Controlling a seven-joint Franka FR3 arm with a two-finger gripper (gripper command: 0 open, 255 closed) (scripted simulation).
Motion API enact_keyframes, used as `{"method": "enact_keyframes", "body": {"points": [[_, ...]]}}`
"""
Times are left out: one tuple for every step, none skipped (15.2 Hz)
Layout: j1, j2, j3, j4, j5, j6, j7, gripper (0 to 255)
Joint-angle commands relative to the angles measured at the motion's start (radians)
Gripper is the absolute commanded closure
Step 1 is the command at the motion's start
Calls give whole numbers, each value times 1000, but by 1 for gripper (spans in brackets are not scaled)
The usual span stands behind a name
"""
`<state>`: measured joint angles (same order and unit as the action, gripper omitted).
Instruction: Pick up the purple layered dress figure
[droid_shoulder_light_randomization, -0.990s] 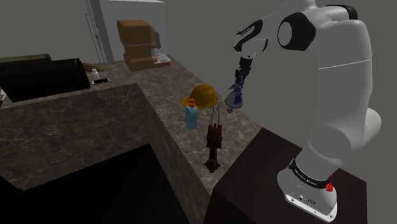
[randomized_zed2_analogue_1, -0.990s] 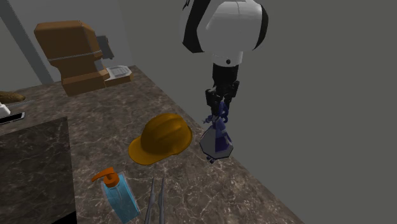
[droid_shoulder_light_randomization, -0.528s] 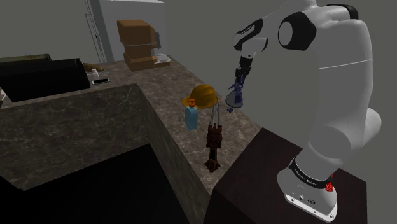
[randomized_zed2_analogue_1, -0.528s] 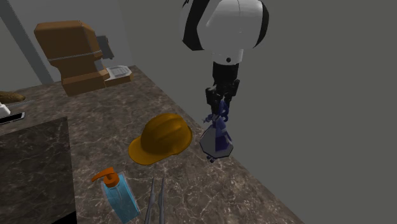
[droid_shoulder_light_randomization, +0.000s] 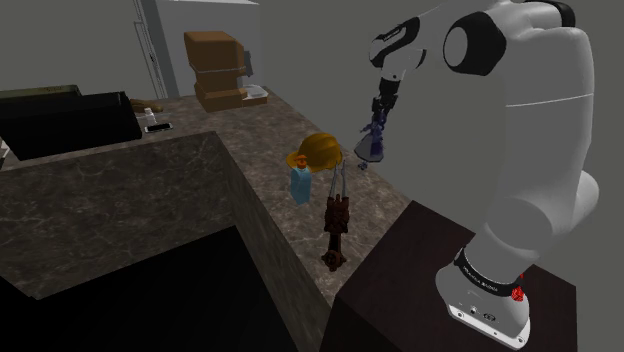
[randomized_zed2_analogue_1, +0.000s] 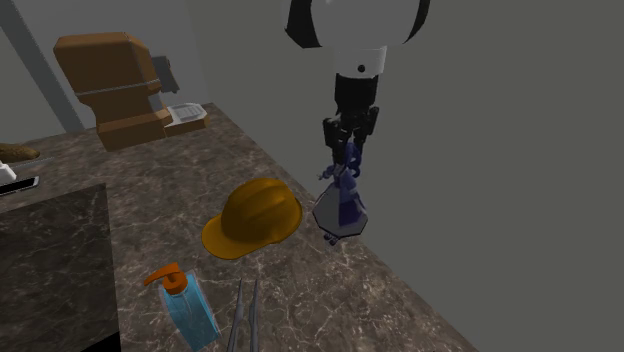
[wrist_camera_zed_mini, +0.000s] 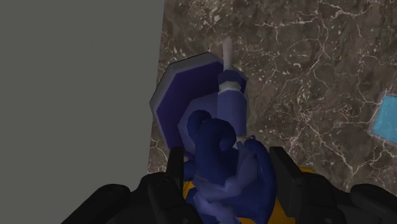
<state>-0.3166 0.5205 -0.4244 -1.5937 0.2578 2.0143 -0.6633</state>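
Orange hard hat, soap dispenser

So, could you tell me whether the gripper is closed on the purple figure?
Yes, in the wrist view the gripper clasps the purple figure, with a black finger pressed against either side of its upper part.

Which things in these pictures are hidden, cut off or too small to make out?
Second exterior view: the tongs, handles cut off by the bottom edge.
Wrist view: the blue bottle, cut off by the picture's edge.
Wrist view: the figure, lower dress partly hidden by its own head and the tool.
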Motion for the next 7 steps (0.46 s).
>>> {"method": "enact_keyframes", "body": {"points": [[0,-12,-4,11,-6,-20,2,255],[1,-17,-5,17,-8,-31,4,255],[1,-22,-6,24,-11,-42,6,255],[1,-26,-8,30,-13,-53,8,255],[2,-31,-9,37,-16,-64,10,255],[2,-32,-9,38,-16,-66,10,255],[2,-32,-9,39,-16,-66,10,255]]}}
